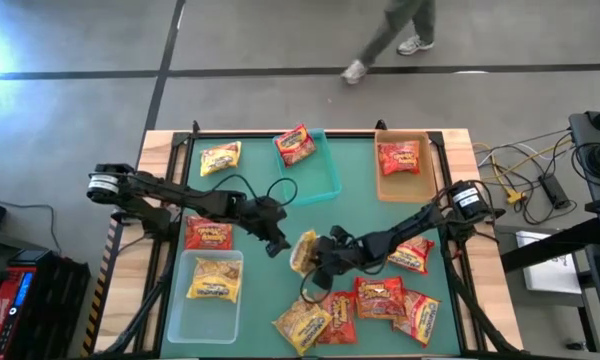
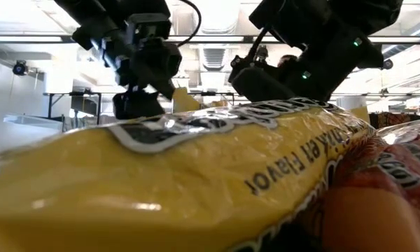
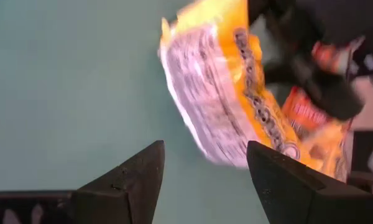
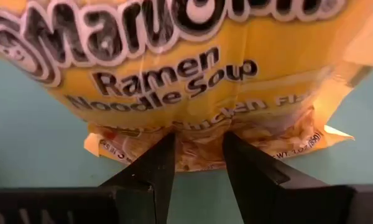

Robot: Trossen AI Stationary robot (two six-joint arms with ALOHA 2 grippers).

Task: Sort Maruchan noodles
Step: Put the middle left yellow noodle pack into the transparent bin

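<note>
My right gripper [image 1: 316, 258] is shut on a yellow Maruchan noodle packet [image 1: 302, 250] near the table's middle. The packet fills the right wrist view [image 4: 174, 62]. My left gripper [image 1: 278, 243] stands open just left of that packet, nothing between its fingers [image 3: 205, 149]; the packet [image 3: 217, 93] shows ahead of them. Other packets: a yellow one [image 1: 220, 157] and a red one [image 1: 210, 234] lie flat on the mat, and a red one [image 1: 296, 145] lies in the teal bin. My right gripper pinches one long edge of the yellow packet [image 4: 199, 148] between its two fingers [image 4: 161, 155], at the middle of that edge. The fingers slant down from the table's right side. The packet stands tilted on edge; whether it touches the mat I cannot tell.
A tan bin [image 1: 382, 185] at the far right holds a red packet. A clear bin [image 1: 180, 310] at the near left holds a yellow one. A pile of red and yellow packets [image 1: 380, 298] lies near the front edge. A large yellow packet [image 2: 161, 182] blocks the low view. A person walks beyond the table.
</note>
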